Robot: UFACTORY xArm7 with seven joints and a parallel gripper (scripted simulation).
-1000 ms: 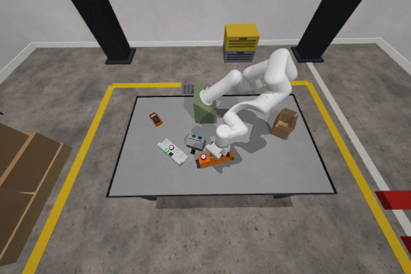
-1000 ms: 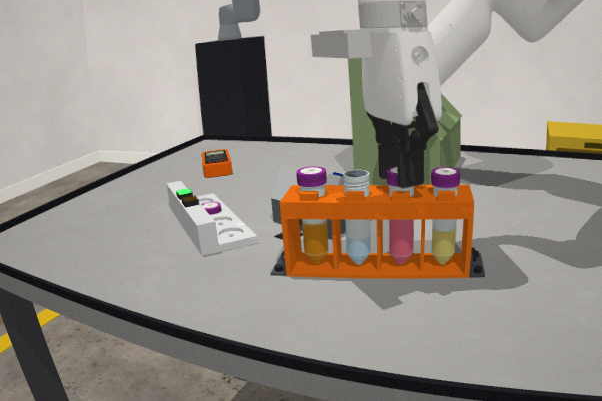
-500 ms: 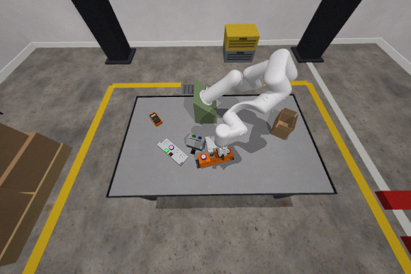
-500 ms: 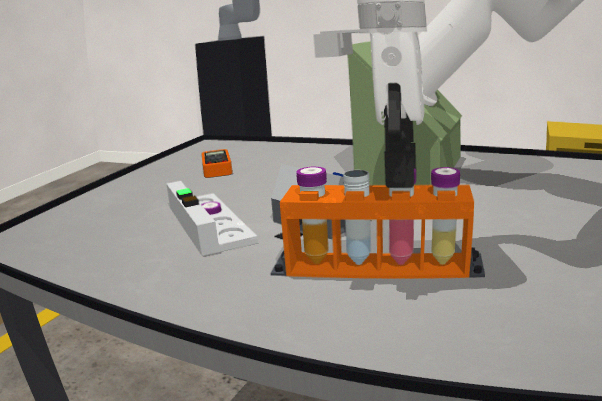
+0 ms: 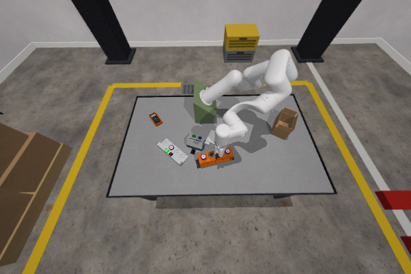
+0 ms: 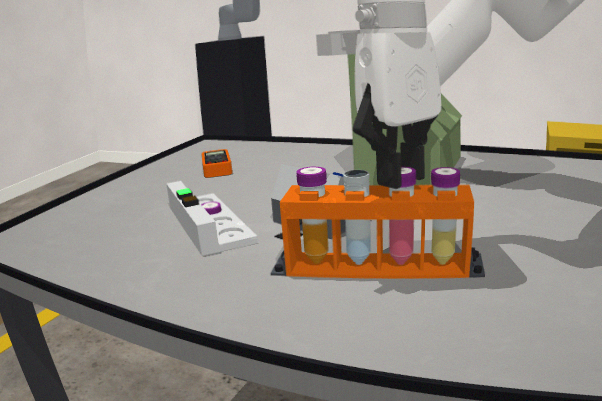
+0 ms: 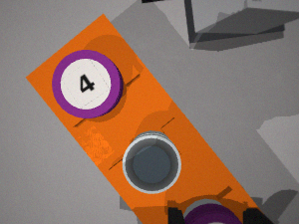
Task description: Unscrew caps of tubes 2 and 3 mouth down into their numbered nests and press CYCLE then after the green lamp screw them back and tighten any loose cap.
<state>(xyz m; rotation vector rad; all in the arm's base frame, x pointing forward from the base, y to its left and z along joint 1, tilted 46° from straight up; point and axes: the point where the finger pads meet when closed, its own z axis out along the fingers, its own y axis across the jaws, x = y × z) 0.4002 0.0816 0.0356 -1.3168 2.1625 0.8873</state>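
Orange decapping station (image 6: 376, 209) on a grey desk (image 6: 150, 299) holds four tubes. The gripper (image 6: 400, 180), pointing straight down, is clamped on tube 2's purple cap (image 6: 409, 175), probably screwing it home. Three caps sit on tubes; one tube (image 6: 356, 181) is open. Its cap (image 6: 212, 207) waits in the tray (image 6: 200, 231) at nine o'clock, green lamp (image 6: 184, 193) lit.

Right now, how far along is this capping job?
Green lamp is lit, so aspiration looks finished. The jaws grip a cap on the pink tube, likely screwing it on. The open blue tube needs its cap from the tray; then tightness checks and READY.
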